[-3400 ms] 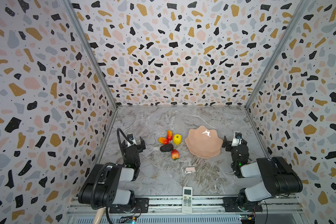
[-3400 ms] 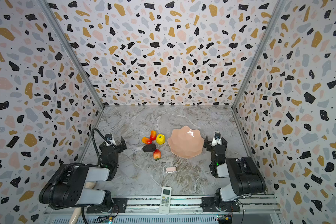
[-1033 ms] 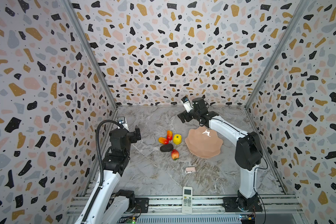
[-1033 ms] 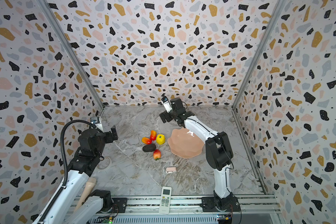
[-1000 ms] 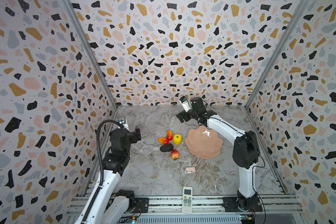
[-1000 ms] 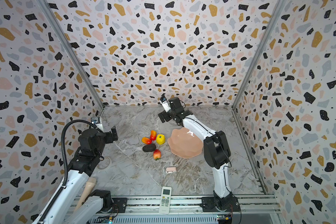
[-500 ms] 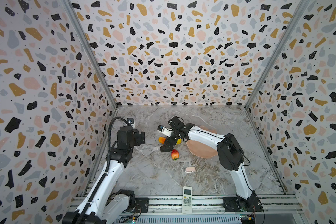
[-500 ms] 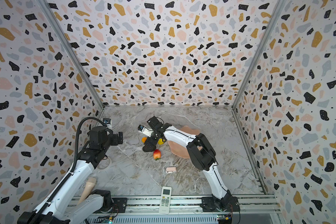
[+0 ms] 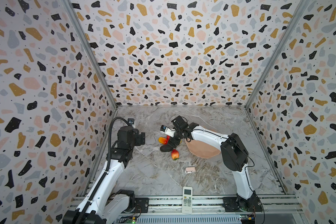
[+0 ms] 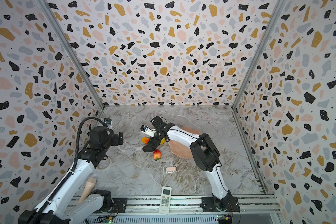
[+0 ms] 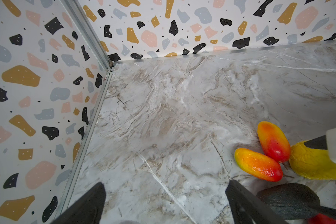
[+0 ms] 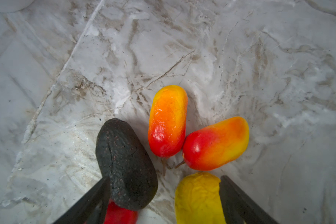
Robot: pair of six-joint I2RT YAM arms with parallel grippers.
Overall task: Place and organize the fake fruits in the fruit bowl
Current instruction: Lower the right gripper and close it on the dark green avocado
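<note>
Your right claw (image 12: 165, 178) stands apart, straddling the bumpy yellow plastic fruit (image 12: 198, 199) and blackish oval fruit (image 12: 124, 164) on the marble desk (image 12: 260, 58) near the pink scalloped bowl (image 9: 202, 151). Likely light, slick: pinch the yellow's middle.

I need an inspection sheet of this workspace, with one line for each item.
Surface: grey marbled tabletop, no spill seen.
Job's things: yellow fruit, dark oval, two red-orange ovals and strawberry clustered on the table beside the fruit bowl; its visible part holds no fruit.
Clutter: pink-white gadget; white remote by the front rail.
End effectors: right end effector open, low over the cluster, yellow fruit between its fingers; left end effector open, empty, above bare table.
Cables: black hose loops over the left arm, clear of the fruits.
Surroundings: terrazzo walls on three sides.
</note>
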